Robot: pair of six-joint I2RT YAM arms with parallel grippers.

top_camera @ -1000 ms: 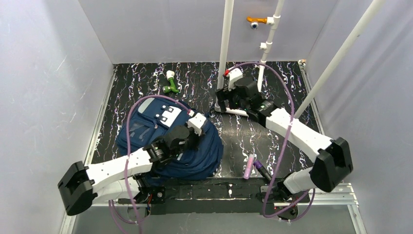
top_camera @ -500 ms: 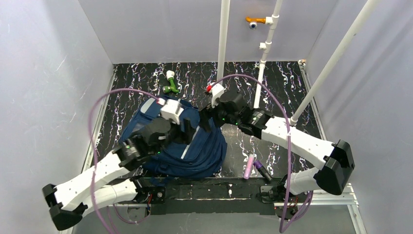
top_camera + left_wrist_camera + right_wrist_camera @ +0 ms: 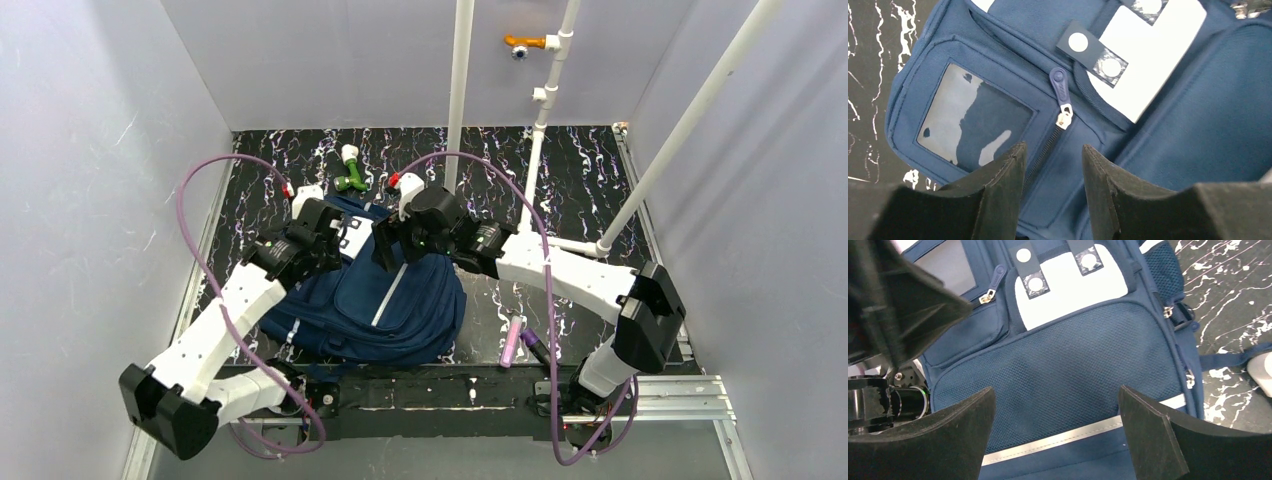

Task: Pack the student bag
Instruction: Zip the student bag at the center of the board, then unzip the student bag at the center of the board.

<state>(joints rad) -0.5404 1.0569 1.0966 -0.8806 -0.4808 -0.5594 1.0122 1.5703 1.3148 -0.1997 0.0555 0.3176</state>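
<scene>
The student bag (image 3: 390, 305), navy-blue with a grey stripe, lies flat on the dark table between both arms. In the left wrist view I see its clear pocket window (image 3: 968, 120), a blue zipper pull (image 3: 1060, 90) and its white buttoned patch (image 3: 1148, 55). My left gripper (image 3: 1052, 152) hovers just above the front pocket zipper, jaws apart with nothing between them. My right gripper (image 3: 1055, 392) hangs wide open over the mesh pocket (image 3: 1058, 350), holding nothing. From above, the left gripper (image 3: 337, 243) and right gripper (image 3: 385, 247) face each other over the bag's far end.
A green and white object (image 3: 350, 170) lies behind the bag. A pink marker (image 3: 513, 342) and a dark purple item (image 3: 540, 351) lie right of the bag near the front rail. White pipes (image 3: 460, 90) rise at the back.
My left gripper has opened and swung from the bag's middle to its far left end. The right arm has swept left from the pipe base to over the bag.
</scene>
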